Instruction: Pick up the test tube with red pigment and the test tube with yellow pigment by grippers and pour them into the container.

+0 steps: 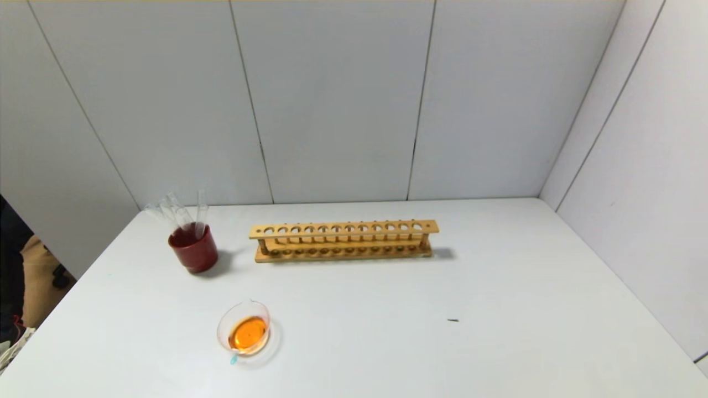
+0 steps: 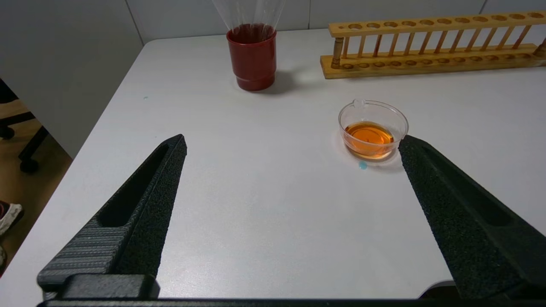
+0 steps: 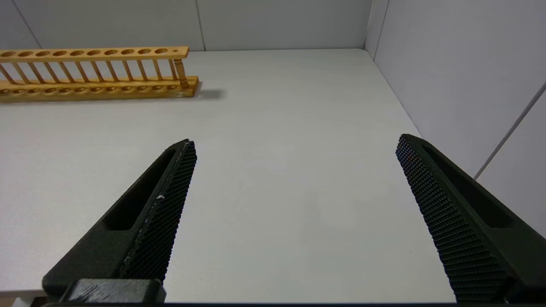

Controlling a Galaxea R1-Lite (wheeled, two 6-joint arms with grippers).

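White table (image 1: 498, 287); container (image 1: 244, 335) holds orange liquid; left gripper (image 2: 292, 143), right gripper (image 3: 296, 145) jaws wide, empty.

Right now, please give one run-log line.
left gripper open, empty | right gripper open, empty | container holds orange liquid | rack empty

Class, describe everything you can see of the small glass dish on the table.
The container is a small, shallow, round dish of clear glass with a pouring lip at its rim. It holds a shallow pool of orange liquid. It stands upright on the white table, in front of the dark red cup and apart from the wooden rack. A tiny teal mark lies at its base. Nothing else touches it.
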